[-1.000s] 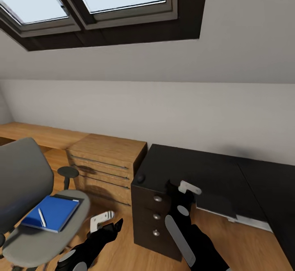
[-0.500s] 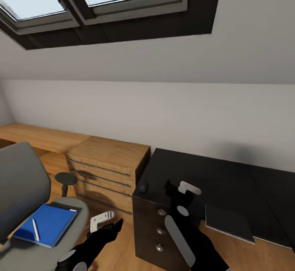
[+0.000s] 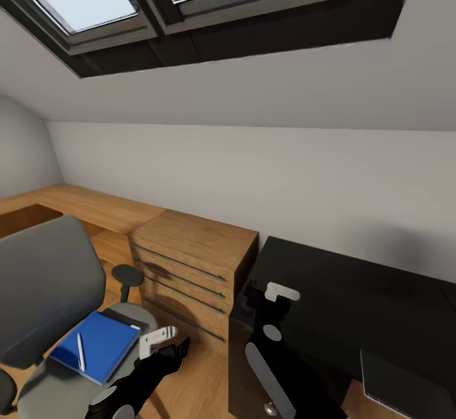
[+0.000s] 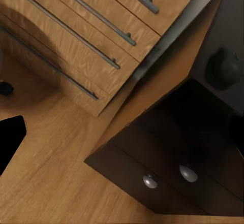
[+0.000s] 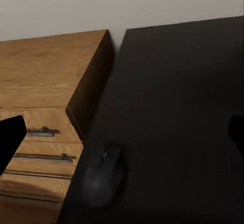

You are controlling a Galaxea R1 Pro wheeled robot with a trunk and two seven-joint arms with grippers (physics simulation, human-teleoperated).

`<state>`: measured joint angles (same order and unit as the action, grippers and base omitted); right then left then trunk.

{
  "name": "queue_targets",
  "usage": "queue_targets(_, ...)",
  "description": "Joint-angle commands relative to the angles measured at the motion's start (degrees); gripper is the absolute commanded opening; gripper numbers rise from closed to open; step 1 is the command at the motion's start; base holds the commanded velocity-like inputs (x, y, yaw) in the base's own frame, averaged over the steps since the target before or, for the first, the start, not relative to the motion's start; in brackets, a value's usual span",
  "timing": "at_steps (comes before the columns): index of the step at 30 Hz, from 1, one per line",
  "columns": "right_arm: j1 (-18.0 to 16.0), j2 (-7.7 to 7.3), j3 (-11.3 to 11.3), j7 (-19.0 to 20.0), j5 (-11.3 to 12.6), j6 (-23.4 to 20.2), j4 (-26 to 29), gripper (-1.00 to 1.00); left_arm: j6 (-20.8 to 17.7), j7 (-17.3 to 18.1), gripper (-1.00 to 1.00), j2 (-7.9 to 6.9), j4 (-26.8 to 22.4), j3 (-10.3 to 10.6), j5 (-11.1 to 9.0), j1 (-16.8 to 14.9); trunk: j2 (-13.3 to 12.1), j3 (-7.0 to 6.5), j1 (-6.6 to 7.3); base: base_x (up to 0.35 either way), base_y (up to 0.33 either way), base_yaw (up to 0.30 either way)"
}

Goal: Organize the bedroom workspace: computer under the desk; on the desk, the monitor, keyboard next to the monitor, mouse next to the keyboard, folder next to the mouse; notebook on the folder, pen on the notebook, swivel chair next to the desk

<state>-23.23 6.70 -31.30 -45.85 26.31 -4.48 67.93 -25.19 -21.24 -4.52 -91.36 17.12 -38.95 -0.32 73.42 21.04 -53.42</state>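
Workspace check: your two claws hang low between chair and bench.

Your left claw (image 3: 166, 336) and right claw (image 3: 273, 295) carry nothing visible; how far either is parted cannot be told. The mouse (image 5: 104, 173) lies at the bench's (image 3: 354, 292) near left corner. The pen (image 3: 80, 351) rests on a blue notebook (image 3: 96, 345) on the swivel chair (image 3: 47, 292), left of the wooden drawer chest (image 3: 190, 267).

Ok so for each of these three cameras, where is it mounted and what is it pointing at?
Head view: on the robot's head, facing the swivel chair, wooden drawer chest and desk; both arms show, with left claw and right claw.
Left wrist view: near the left claw, looking at the chest, floor and desk drawers.
Right wrist view: near the right claw, looking at the desk top and mouse.
Both wrist views share the mouse, chest and desk.
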Motion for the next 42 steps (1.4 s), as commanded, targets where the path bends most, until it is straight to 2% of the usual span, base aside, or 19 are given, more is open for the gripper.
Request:
queue_targets(1,-0.1,-0.02,-0.5,-0.4,0.1,-0.4,0.0,1.0,0.0,-0.6,1.0,-0.05,-0.1,0.1,-0.6,0.0,0.0,0.09,-0.04,0.32,0.099,0.204)
queue_targets(4,-0.1,-0.09,-2.1,-0.4,0.0,-0.5,-0.1,1.0,0.0,-0.6,1.0,-0.05,-0.1,0.1,-0.6,0.0,0.0,0.15,-0.04,0.321,0.137,0.111)
queue_targets(8,-0.1,-0.11,-2.5,-0.4,-0.6,-0.5,-0.2,1.0,0.0,-0.6,1.0,-0.05,-0.1,0.1,-0.6,0.0,0.0,0.16,-0.04,0.321,0.166,0.023)
queue_targets(9,-0.1,-0.11,-2.5,-0.4,-1.5,-0.5,-0.3,1.0,0.0,-0.6,1.0,-0.05,-0.1,0.1,-0.6,0.0,0.0,0.16,-0.04,0.316,0.169,0.003)
queue_targets(12,-0.1,0.03,-2.5,-0.5,-2.1,-0.4,-0.3,1.0,-0.1,-0.6,1.0,-0.05,-0.1,0.1,-0.6,0.0,0.0,0.16,-0.04,0.305,0.11,0.001)
queue_targets(19,-0.1,-0.11,-2.4,-0.4,-2.3,-0.4,-0.3,1.0,-0.2,-0.6,1.0,-0.05,-0.1,0.1,-0.6,0.0,0.0,0.16,-0.04,0.285,0.01,0.0)
queue_targets(28,-0.1,-0.91,-2.3,-0.3,-2.3,-0.5,-2.3,1.0,-0.2,-0.6,1.0,-0.09,-0.4,-0.5,-0.7,0.0,0.0,0.16,-0.04,0.04,0.001,0.0)
queue_targets(32,-0.1,-1.62,-2.1,0.5,-2.4,-0.5,-4.6,1.0,-0.2,-0.6,1.0,-0.06,-0.5,-0.6,-0.9,0.0,0.0,0.16,-0.04,0.004,0.0,0.0)
queue_targets(34,-0.2,-2.6,-2.0,2.1,-2.3,-0.5,-5.9,1.0,-0.2,-0.6,1.0,-0.03,-0.5,-0.5,-1.0,0.0,0.0,0.16,-0.04,0.001,0.0,0.0)
queue_targets(36,-0.4,-4.18,-1.5,5.3,-2.2,-0.7,-7.5,1.0,-0.2,-0.6,1.0,0.02,-0.5,-0.4,-1.0,0.0,0.0,0.16,-0.04,0.0,0.0,0.0)
queue_targets(42,-0.6,-4.82,0.9,6.8,-2.2,-0.9,-10.2,1.0,-0.2,-0.6,1.0,0.02,-0.5,-0.5,-1.0,0.0,0.0,0.16,-0.04,0.0,0.0,0.0)
